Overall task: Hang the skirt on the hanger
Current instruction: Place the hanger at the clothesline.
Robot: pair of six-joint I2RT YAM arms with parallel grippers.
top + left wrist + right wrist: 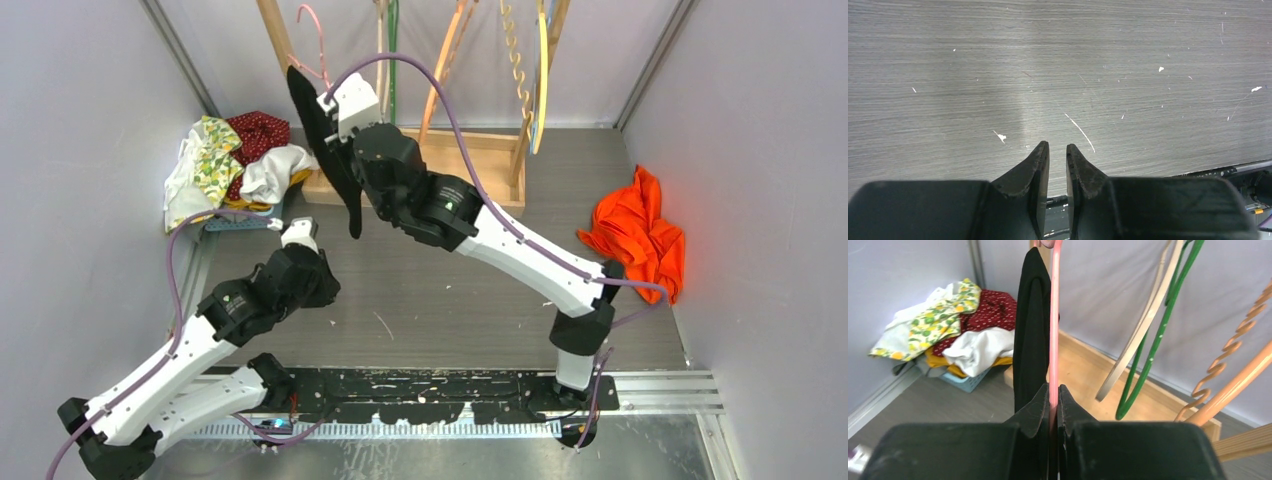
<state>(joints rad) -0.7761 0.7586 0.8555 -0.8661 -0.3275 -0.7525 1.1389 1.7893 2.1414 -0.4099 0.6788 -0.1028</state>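
A black skirt point(325, 150) hangs draped over a pink hanger point(318, 45) at the left end of the wooden rack. In the right wrist view the skirt point(1030, 325) hangs just left of the hanger's pink wire point(1054, 315). My right gripper point(338, 135) is shut on that wire, which runs up between its fingertips point(1054, 387). My left gripper point(292, 236) hovers low over the bare table, apart from the skirt. Its jaws point(1058, 146) stand a narrow gap apart, with nothing between them.
A wooden rack point(470, 150) at the back holds green point(1158, 325), beige point(1143, 320) and orange point(1238, 385) hangers. A pile of clothes point(235, 160) sits in a blue basket at back left. An orange garment point(640, 235) lies at the right wall.
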